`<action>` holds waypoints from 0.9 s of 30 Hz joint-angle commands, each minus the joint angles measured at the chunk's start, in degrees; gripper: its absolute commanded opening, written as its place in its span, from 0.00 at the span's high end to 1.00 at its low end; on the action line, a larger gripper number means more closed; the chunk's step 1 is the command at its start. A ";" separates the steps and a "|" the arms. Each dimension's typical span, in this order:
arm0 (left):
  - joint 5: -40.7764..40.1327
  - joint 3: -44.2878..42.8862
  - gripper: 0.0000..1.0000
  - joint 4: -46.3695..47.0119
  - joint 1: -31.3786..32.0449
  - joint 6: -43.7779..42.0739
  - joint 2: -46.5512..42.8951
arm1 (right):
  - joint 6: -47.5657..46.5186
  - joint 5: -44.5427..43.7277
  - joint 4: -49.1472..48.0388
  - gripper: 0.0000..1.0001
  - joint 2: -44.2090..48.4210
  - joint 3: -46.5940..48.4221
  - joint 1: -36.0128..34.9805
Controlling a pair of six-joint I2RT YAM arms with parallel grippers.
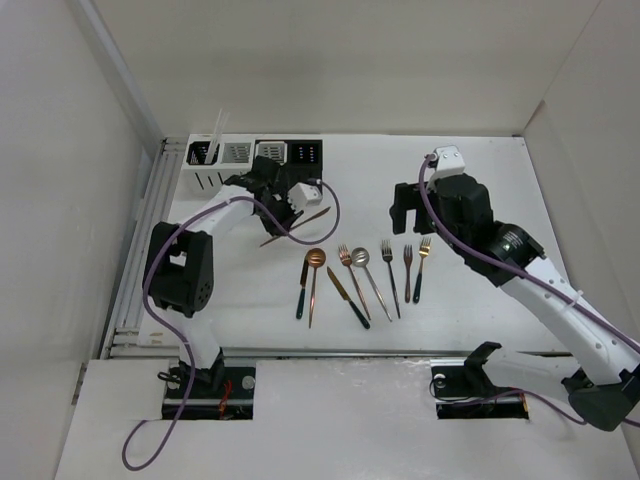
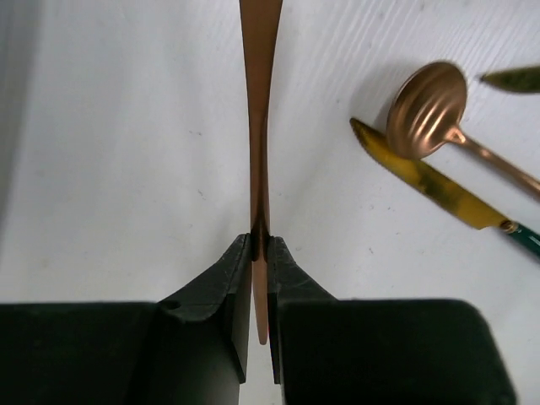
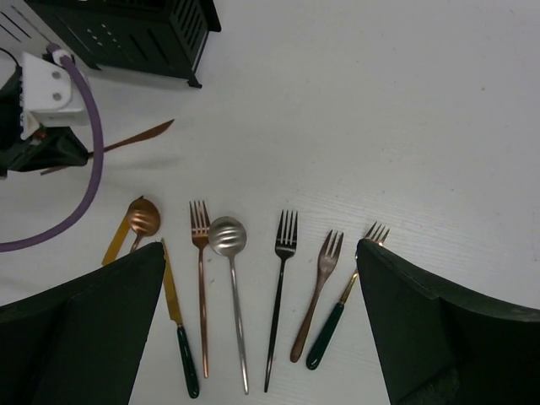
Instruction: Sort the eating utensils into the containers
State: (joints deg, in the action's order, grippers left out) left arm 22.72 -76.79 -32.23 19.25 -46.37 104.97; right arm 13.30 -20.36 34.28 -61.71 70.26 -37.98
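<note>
My left gripper [image 1: 288, 222] [image 2: 260, 240] is shut on a copper knife [image 1: 312, 217] [image 2: 260, 101], held just in front of the caddies; it also shows in the right wrist view [image 3: 139, 137]. Four perforated caddies stand in a row at the back left: two white [image 1: 205, 168] [image 1: 237, 152] and two black [image 1: 272, 152] [image 1: 305, 152]. Pale chopsticks [image 1: 216, 132] stand in the leftmost white one. My right gripper [image 1: 408, 225] [image 3: 260, 246] is open and empty above the row of utensils: copper spoon [image 3: 142, 217], copper fork [image 3: 200, 253], silver spoon [image 3: 228, 236], black fork [image 3: 285, 245].
More utensils lie in the row: a bronze fork [image 3: 325, 261], a gold fork with dark handle [image 3: 337, 321], gold knives with dark handles [image 3: 173, 304] [image 1: 303, 285]. A purple cable [image 3: 89, 169] loops off the left wrist. White walls enclose the table on three sides.
</note>
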 commanded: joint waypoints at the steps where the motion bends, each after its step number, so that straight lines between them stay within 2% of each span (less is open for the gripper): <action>1: 5.40 -2.48 1.00 1.64 -0.52 3.12 -4.59 | 0.50 -1.53 -2.72 0.00 1.85 -0.56 -0.43; 4: 6.99 -5.64 1.00 1.64 -0.52 5.22 -5.30 | 0.50 -1.53 -3.78 0.00 1.86 -1.18 -0.43; 9: 9.88 -16.60 1.00 3.48 -3.15 12.16 -5.30 | 0.50 -0.48 -5.71 0.00 0.46 -1.18 -0.43; 13: 9.89 -24.25 1.00 11.21 -7.11 19.97 -3.20 | -1.34 0.67 -7.56 0.00 -2.79 2.59 -0.43; 16: 7.87 -29.44 1.00 16.31 -9.40 22.46 -0.39 | -3.54 0.67 -8.09 0.00 -6.30 4.97 -0.43; 22: 7.25 -34.03 1.00 25.61 -13.78 27.03 5.58 | -8.28 0.67 -11.17 0.00 -14.82 11.12 -0.43; 27: 6.72 -36.15 1.00 28.70 -15.91 28.44 9.73 | -9.52 4.62 -11.87 0.00 -21.69 18.14 2.11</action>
State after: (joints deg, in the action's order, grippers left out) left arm 29.30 -110.76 -8.32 4.49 -20.73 113.78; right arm 5.98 -17.98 26.30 -81.73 83.33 -37.30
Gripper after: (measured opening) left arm 0.056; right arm 0.999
